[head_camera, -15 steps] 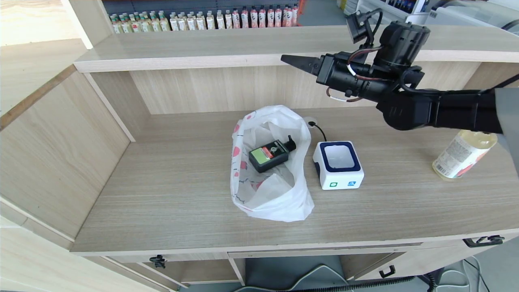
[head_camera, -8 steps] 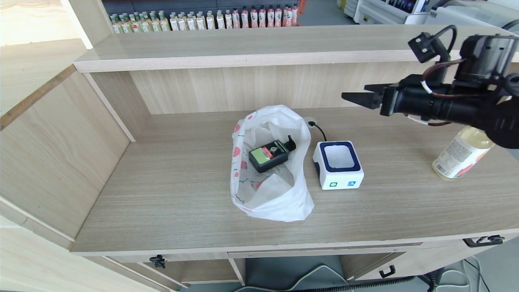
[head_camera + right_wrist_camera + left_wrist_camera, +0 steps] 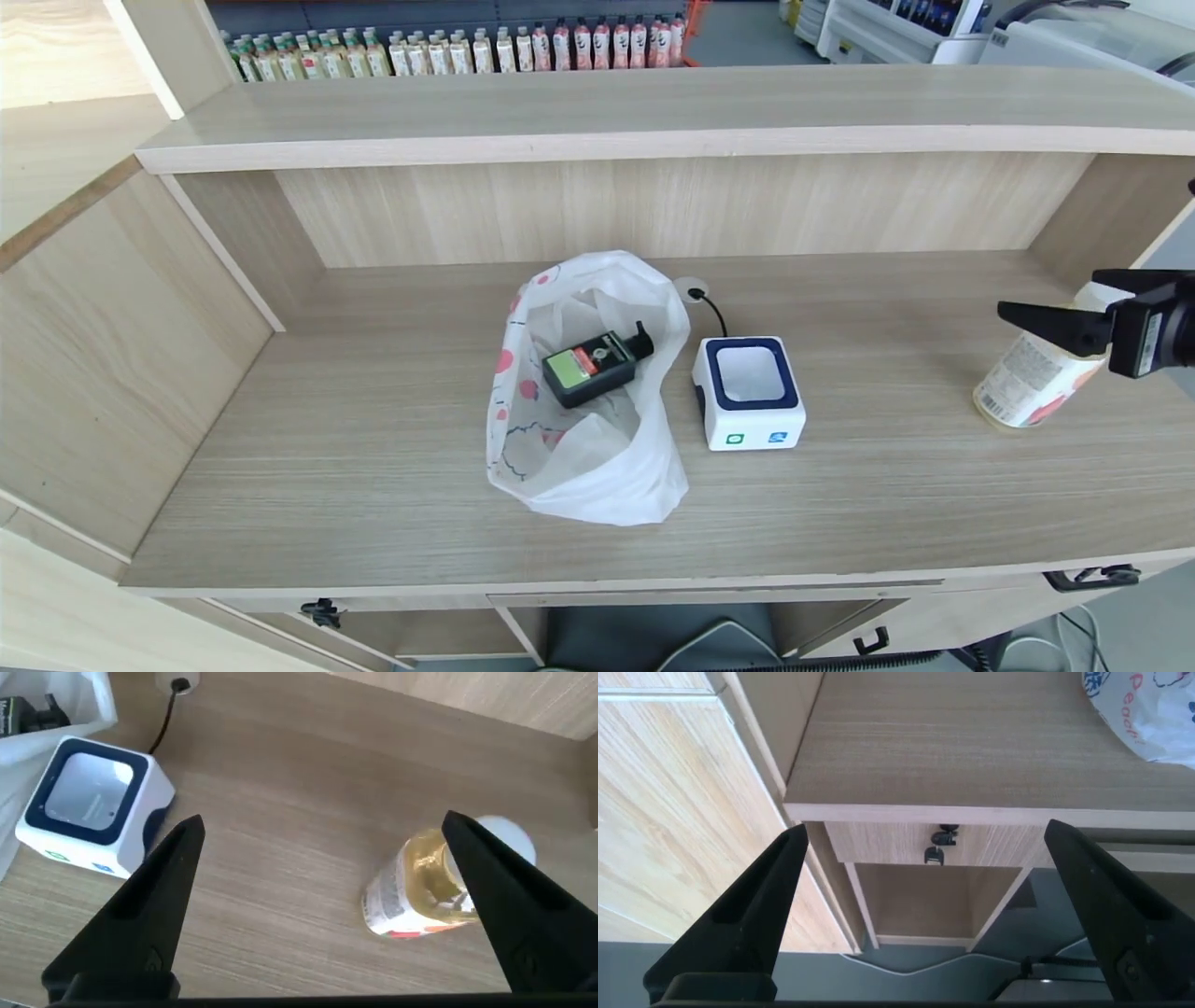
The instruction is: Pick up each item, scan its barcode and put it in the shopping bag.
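**A:** Pale wood-grain counter point(image 3: 373, 485), with a raised ledge along its back edge and rows of bottled drinks on shop shelving point(image 3: 448, 47) beyond. What sat on it?

**B:** Near the middle lay a white plastic shopping bag with pink prints point(image 3: 597, 476), its mouth gaping toward the back edge. A dark squat bottle with a green label point(image 3: 595, 364) was lying inside it. Just beside the bag, on the side toward the right edge, stood a white box scanner with a navy-framed window point(image 3: 747, 392). Its black cable point(image 3: 714, 313) ran to a port nearer the back edge.

**A:** And the item left outside the bag?

**B:** A clear bottle of pale yellow drink with a white cap and printed label point(image 3: 1032, 378) stood close to the right edge, well apart from the scanner.

**A:** The grippers?

**B:** The right gripper point(image 3: 318, 821) hung over that right edge with its fingers spread wide, holding nothing. The bottle was below it, nearer one finger. The left gripper point(image 3: 924, 831) was also spread and held nothing, off the counter's front left corner, facing a small drawer lock point(image 3: 938, 845) under the front edge.
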Available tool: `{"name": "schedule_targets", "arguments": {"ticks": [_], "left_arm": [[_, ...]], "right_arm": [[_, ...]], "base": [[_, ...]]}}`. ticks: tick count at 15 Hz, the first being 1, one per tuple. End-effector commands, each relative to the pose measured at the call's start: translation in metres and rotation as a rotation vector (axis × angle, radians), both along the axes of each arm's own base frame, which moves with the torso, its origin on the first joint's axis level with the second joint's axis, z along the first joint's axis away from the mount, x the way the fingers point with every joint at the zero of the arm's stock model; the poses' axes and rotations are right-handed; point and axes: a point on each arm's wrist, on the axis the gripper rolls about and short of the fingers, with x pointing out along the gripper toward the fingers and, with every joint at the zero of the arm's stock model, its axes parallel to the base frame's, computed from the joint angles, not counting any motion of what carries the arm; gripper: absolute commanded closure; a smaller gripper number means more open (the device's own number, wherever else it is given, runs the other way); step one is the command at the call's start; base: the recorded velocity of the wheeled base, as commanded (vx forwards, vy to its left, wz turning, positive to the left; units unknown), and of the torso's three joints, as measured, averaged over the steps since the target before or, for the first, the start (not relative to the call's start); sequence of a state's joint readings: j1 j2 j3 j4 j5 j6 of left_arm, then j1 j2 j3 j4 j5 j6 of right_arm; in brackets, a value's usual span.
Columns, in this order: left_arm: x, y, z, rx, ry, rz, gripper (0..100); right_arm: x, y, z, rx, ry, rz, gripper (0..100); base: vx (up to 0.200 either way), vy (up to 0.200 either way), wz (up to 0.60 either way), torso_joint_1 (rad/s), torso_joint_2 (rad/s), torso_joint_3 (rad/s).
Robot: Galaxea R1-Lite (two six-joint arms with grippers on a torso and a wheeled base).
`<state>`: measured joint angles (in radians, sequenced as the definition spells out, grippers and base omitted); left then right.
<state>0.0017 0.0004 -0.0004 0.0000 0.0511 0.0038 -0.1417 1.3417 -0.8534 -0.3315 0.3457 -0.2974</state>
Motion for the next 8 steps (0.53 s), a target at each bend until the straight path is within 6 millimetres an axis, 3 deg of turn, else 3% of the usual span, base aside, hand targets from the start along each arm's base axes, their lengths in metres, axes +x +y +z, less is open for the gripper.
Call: {"name": "schedule_targets", "arguments": {"ticks": [1,8], "left_arm": [[0.0,0.0,0.0,0.001,-0.001,0.001,0],[0.0,0.0,0.0,0.001,0.0,0.001,0]], "right_arm": [[-0.011,-0.004,0.003,-0.014,-0.022,-0.026,0],[-0.029,-0.01,-0.023,-0.076,0.047,-0.13,0]], "base": [[0.0,-0.2,0.0,-0.002,0.0,0.002],[0.0,-0.2,0.0,0.004,0.0,0.003]]}}
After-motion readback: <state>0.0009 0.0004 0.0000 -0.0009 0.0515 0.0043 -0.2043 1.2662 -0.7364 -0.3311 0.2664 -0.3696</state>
